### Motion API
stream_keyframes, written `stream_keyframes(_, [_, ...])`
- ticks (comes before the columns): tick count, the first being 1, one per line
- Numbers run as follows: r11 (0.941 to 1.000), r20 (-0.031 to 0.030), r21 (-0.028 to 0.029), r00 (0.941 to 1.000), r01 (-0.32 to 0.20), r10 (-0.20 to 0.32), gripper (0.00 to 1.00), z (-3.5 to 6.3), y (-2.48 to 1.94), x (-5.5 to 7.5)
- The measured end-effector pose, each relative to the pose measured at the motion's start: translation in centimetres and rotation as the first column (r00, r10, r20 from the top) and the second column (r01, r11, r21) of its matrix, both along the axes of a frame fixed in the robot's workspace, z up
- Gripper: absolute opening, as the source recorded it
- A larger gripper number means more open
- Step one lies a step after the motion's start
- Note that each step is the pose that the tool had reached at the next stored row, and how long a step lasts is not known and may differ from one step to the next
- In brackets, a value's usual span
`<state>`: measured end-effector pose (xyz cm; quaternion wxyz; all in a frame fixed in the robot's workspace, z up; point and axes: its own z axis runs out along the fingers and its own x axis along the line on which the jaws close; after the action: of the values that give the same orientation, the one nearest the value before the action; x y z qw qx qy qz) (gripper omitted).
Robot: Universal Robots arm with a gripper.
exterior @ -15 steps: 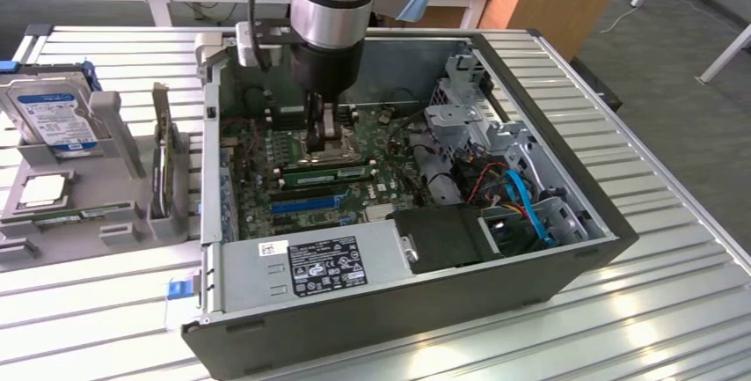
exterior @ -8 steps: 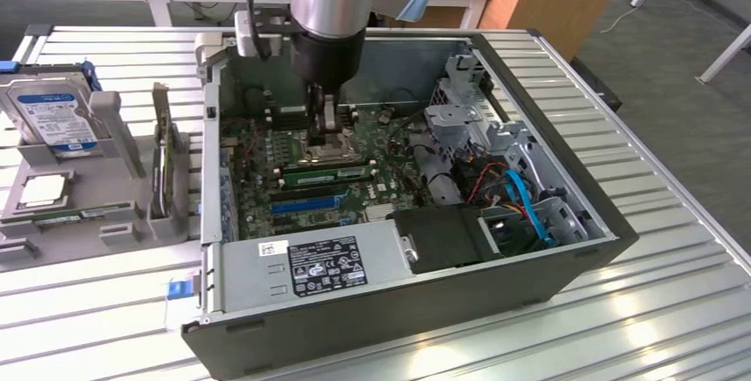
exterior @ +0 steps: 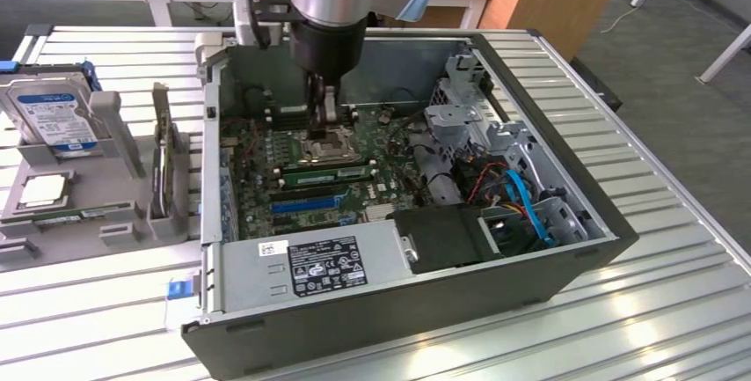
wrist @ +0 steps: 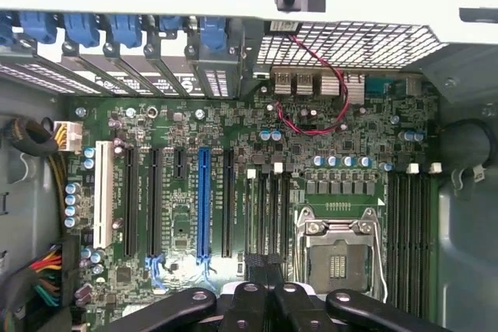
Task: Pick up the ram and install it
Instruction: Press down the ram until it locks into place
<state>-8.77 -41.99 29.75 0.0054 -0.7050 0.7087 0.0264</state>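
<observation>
- Ram (exterior: 323,172) first: I'm reading it as the green stick lying along the memory slot just beside the CPU socket (exterior: 329,145), inside the open case (exterior: 564,267). I can't tell if it's fully seated.
- Your fingers (wrist: 247,293) are pinched together, and I'm not seeing anything green between them.
- Your gripper (exterior: 326,117) is hanging low inside the case, over the motherboard (wrist: 233,138) near the socket and the memory slots (wrist: 268,207).
- What I'm worrying about:
  - If you're pressing off-centre, you're risking one end of the stick going down and the other riding up crooked.
  - With the tips this close to the socket, any sideways drift is putting its metal frame and lever in danger.
  - If the white end latches (exterior: 373,163) aren't snapping in, the stick is just sitting loose.
</observation>
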Motion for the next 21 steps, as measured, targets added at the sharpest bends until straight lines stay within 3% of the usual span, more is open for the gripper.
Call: stream_keyframes(21, [1.0, 0.0, 0.0001, 1.0, 0.0, 0.0, 0.1, 3.53, 0.0, 0.0])
